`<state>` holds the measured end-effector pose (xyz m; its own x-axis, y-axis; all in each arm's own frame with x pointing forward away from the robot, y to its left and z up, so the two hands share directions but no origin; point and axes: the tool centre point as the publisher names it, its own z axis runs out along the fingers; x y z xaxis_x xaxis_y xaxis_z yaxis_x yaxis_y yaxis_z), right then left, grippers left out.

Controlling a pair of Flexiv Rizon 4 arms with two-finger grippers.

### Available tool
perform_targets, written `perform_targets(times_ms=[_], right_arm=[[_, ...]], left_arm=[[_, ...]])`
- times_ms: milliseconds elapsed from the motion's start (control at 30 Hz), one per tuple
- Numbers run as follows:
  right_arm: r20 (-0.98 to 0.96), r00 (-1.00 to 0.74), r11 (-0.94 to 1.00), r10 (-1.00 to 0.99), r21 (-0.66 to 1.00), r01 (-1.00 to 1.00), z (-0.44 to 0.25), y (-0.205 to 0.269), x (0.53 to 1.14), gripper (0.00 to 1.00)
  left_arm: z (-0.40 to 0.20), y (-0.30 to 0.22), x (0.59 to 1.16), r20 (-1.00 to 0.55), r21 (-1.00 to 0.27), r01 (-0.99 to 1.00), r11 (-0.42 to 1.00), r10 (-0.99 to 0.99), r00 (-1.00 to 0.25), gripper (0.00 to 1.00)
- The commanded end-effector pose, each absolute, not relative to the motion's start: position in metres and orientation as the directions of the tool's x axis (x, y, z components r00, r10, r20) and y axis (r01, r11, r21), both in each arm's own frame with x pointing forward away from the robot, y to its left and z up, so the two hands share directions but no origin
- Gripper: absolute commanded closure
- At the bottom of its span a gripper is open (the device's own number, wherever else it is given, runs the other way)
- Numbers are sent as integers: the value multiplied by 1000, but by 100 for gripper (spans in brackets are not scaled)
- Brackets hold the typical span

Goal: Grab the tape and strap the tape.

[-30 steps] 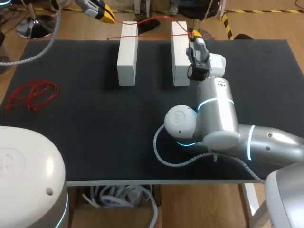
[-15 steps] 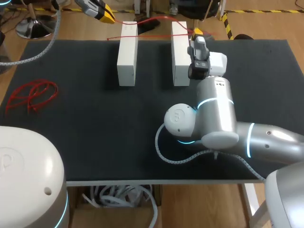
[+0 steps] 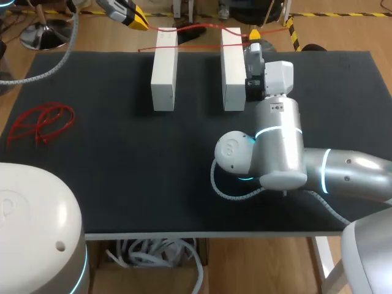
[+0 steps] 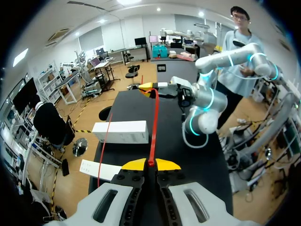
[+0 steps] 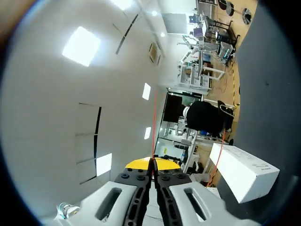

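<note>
Bench (image 3: 122, 177): flat matte black mat, rectangular, filling the middle of the head view.

Two white boxes stand apart on it at upper centre, the left box (image 3: 164, 73) and the right box (image 3: 232, 73). Both are plain, smooth, straight-edged blocks.

A loose tangle of red strap (image 3: 41, 122) lies at the left edge, thin and looped.

Red tape (image 4: 154, 122): a narrow glossy band stretched over the tops of both boxes, claw to claw.

Left claw (image 3: 136, 22), upper left of the frame, yellow tips clenched on one end of the tape.

Right claw (image 3: 254, 35), just beside the far end of the right box, tips pinched together on the tape's other end.

Right arm (image 3: 278, 147): smooth silver-white casing, crossing in from the lower right.
</note>
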<state>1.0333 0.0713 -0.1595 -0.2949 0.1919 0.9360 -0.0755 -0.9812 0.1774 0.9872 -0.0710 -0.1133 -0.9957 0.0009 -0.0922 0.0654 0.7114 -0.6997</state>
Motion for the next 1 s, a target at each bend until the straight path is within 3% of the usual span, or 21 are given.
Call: perform_targets(times_ms=[33, 600, 1000], right_arm=[[912, -350, -977, 213, 200, -75, -163, 65, 1035, 100], [817, -403, -905, 412, 418, -79, -140, 60, 1035, 100], [834, -382, -909, 399, 414, -47, -123, 60, 1029, 100]], left_arm=[[-113, -71, 987, -91, -697, 65, 714, 1, -996, 100], [-113, -71, 987, -91, -697, 65, 714, 1, -996, 100], [-113, -71, 987, -91, -697, 65, 714, 1, -996, 100]])
